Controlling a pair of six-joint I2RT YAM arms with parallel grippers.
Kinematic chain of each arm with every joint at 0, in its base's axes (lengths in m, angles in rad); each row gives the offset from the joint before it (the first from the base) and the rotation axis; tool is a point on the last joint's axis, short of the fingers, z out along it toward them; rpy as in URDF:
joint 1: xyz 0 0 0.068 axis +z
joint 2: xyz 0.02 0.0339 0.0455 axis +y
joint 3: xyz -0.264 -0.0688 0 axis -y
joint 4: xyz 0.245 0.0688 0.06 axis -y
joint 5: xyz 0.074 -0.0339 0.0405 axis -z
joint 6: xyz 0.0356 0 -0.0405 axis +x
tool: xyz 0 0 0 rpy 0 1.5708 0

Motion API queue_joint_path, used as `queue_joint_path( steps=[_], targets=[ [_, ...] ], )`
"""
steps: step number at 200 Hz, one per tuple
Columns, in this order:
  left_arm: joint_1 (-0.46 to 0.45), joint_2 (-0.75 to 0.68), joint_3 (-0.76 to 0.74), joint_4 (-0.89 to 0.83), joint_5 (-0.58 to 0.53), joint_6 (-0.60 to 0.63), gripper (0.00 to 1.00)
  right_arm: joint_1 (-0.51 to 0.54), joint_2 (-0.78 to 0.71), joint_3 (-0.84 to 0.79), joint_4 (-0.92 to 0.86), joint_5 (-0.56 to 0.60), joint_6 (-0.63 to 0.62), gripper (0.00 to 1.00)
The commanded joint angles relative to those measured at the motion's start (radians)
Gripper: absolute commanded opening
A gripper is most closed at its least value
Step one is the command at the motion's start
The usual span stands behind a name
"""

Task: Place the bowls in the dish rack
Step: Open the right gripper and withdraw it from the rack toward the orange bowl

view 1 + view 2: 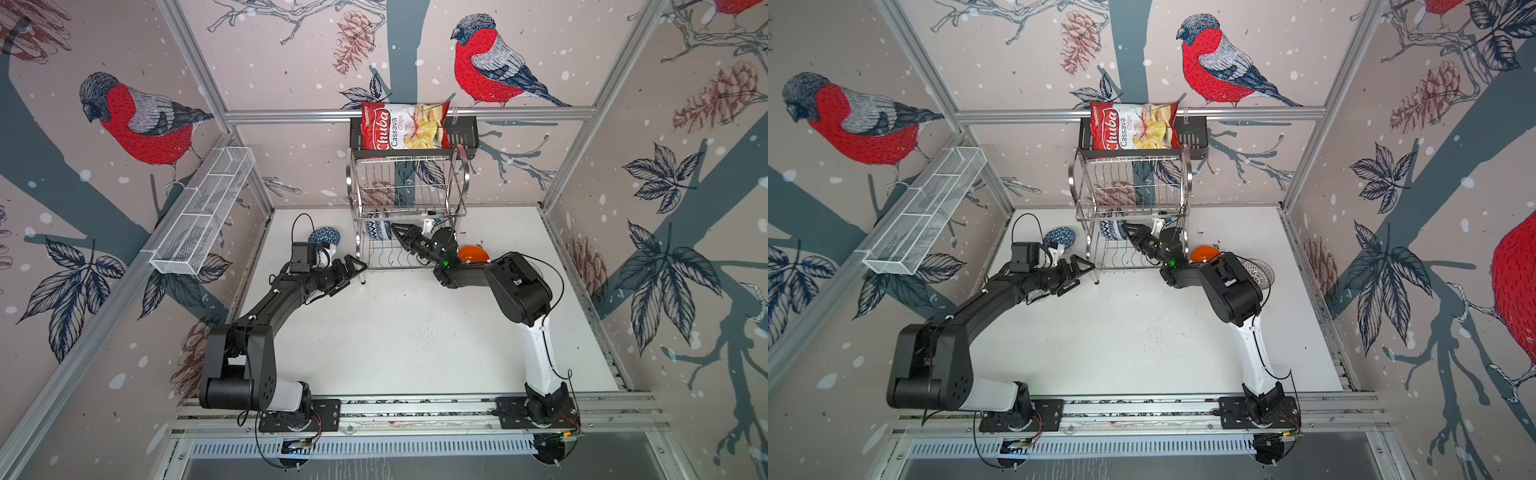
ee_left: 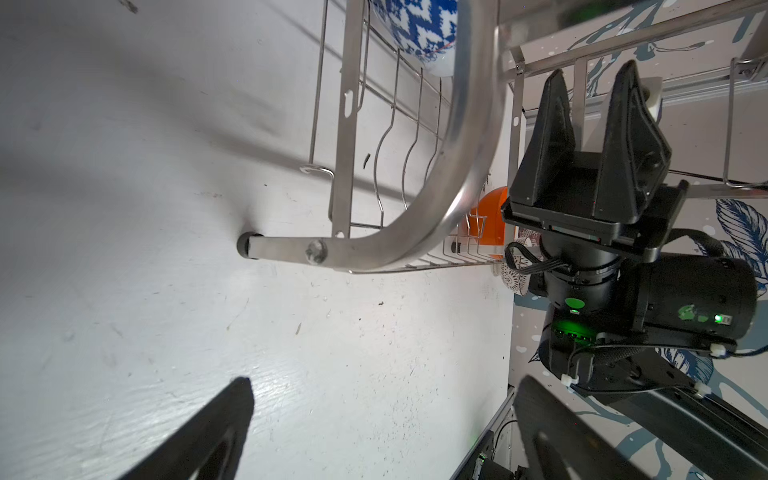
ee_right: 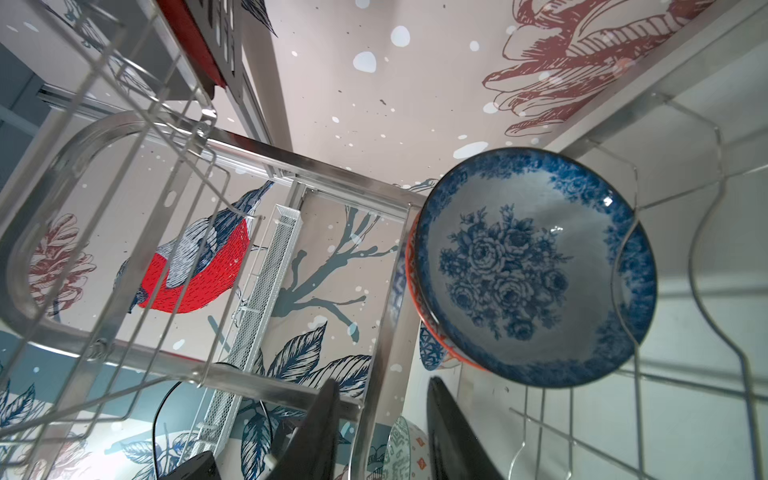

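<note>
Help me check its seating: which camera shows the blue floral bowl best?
The right wrist view: the blue floral bowl faces the camera, standing on edge between wires of the dish rack. Both top views show it, at most, edge-on under the upper tier; the left wrist view shows just a patterned outside, possibly another bowl's.

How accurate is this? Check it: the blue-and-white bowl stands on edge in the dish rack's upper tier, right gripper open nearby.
Not quite. In both top views the blue-and-white bowl stands on edge in the dish rack's lower tier; right gripper open nearby.
</note>
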Motion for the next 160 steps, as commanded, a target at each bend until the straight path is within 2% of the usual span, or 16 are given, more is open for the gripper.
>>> queue_joint_path(
  steps=[1, 136, 160],
  targets=[
    [0.003, -0.028, -0.016, -0.001, -0.014, -0.008, 0.98, 0.000, -0.030, -0.037, 0.080, 0.011, 0.010, 0.37],
    [0.001, -0.176, -0.117, 0.028, -0.035, -0.073, 0.98, 0.023, -0.193, -0.276, 0.134, 0.002, 0.021, 0.43],
    [-0.026, -0.213, -0.107, -0.016, -0.089, -0.051, 0.98, 0.018, -0.230, -0.322, 0.116, -0.005, 0.009, 0.43]
  ],
)
